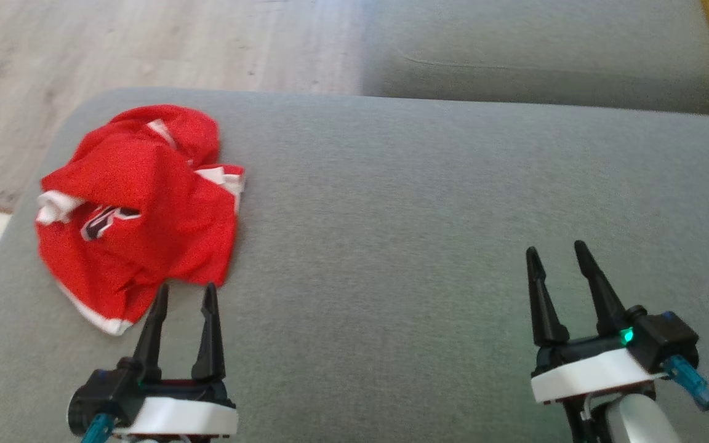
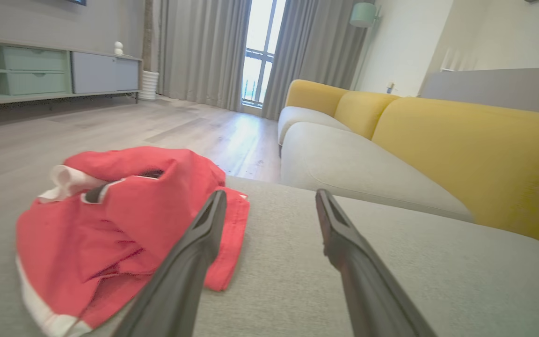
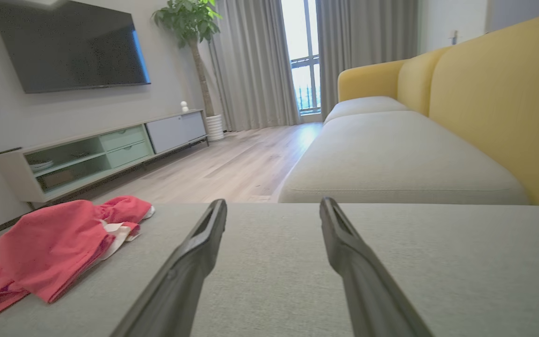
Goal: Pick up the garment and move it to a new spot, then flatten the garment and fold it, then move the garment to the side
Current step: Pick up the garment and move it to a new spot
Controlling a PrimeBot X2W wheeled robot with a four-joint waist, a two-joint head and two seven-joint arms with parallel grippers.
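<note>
The garment (image 1: 139, 215) is a red jersey with white trim, lying crumpled at the left end of a grey cushion (image 1: 422, 215). My left gripper (image 1: 186, 290) is open just in front of the garment's near edge, nothing between its fingers. In the left wrist view the garment (image 2: 124, 224) lies ahead and to the left of the left gripper (image 2: 272, 196), its left finger overlapping the cloth. My right gripper (image 1: 556, 248) stands open over bare cushion, far to the right of the garment. The right wrist view has the garment (image 3: 54, 243) at lower left, well clear of the right gripper (image 3: 273, 203).
The grey cushion's left edge drops to a pale wooden floor (image 1: 145, 49). A second grey seat cushion (image 1: 539, 55) lies beyond, with a yellow sofa back (image 2: 475, 154) to the right. A low TV cabinet (image 3: 101, 150) and curtains stand across the room.
</note>
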